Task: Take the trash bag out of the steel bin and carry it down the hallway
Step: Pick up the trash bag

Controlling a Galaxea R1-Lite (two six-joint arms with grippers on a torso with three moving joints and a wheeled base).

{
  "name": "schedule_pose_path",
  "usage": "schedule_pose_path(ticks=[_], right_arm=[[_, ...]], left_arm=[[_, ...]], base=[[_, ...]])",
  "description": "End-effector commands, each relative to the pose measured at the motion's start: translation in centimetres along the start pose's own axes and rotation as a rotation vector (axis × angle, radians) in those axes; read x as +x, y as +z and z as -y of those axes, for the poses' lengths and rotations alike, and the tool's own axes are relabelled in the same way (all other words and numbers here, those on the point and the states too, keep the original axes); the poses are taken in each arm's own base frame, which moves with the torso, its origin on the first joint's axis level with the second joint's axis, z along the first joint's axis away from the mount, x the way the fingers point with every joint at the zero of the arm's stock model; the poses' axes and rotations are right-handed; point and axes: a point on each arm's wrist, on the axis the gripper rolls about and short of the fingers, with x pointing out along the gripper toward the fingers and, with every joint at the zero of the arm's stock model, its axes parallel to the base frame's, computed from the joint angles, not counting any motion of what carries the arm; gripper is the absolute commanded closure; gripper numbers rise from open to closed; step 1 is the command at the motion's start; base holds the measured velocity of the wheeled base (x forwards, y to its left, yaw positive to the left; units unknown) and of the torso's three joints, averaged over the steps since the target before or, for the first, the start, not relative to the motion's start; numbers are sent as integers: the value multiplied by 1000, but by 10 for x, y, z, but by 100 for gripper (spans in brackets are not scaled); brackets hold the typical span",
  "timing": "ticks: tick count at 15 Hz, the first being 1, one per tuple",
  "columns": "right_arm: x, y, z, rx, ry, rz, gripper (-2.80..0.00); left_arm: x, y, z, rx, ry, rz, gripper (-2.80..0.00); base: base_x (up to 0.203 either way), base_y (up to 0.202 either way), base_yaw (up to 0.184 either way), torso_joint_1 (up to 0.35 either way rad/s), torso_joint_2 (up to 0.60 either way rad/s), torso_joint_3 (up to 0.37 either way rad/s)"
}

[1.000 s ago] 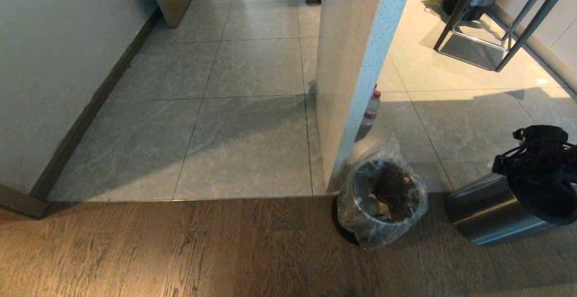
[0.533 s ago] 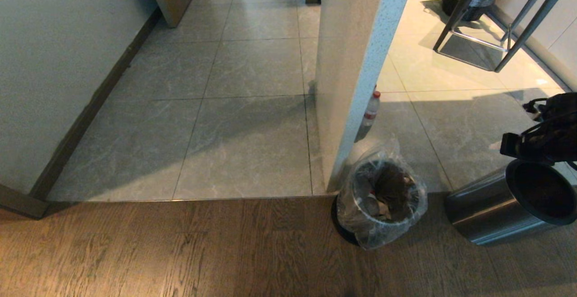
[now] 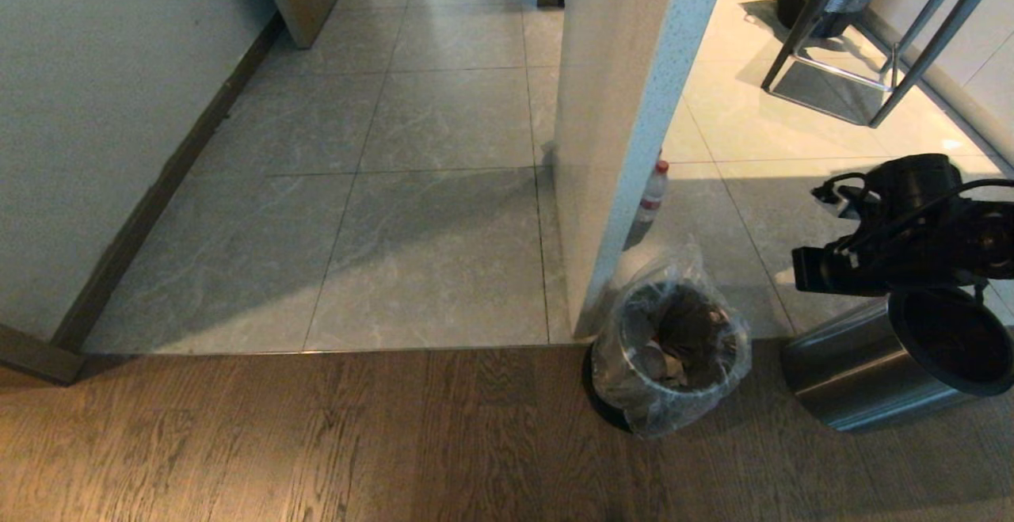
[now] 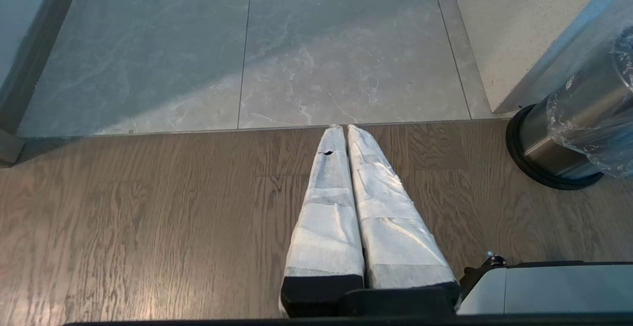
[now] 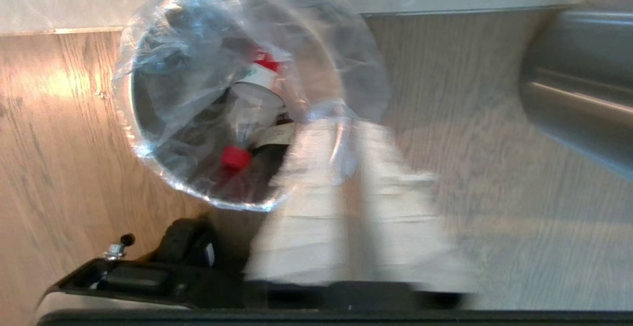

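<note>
Trash bag (image 3: 669,336) sits in the steel bin (image 3: 606,403) beside the pillar, with the right gripper (image 5: 353,133) above and to its right, nearer than the left gripper (image 4: 344,130), whose jaws are clenched. Right jaws: gap narrow, nothing grasped.

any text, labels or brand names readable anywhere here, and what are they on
No text can be read in any view.
Upright red-capped bottle by the pillar: it has a label band, too small to read.
Bottle inside the trash bag: its label is blurred, unreadable.
Steel bin and the second metal bin: no markings show.
</note>
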Motion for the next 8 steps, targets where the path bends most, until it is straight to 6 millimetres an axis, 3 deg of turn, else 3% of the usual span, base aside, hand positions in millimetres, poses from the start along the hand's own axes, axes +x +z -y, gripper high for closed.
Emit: schedule_pose_path(ticks=[1,8], right_arm=[[19,-2,-8,-17,23,-26,-280],[91,15,-39,-52,94,40,-280]], left_arm=[[0,0,0,0,0,0,0],[0,0,0,0,0,0,0]], base=[[0,0,0,0,0,0],[0,0,0,0,0,0]])
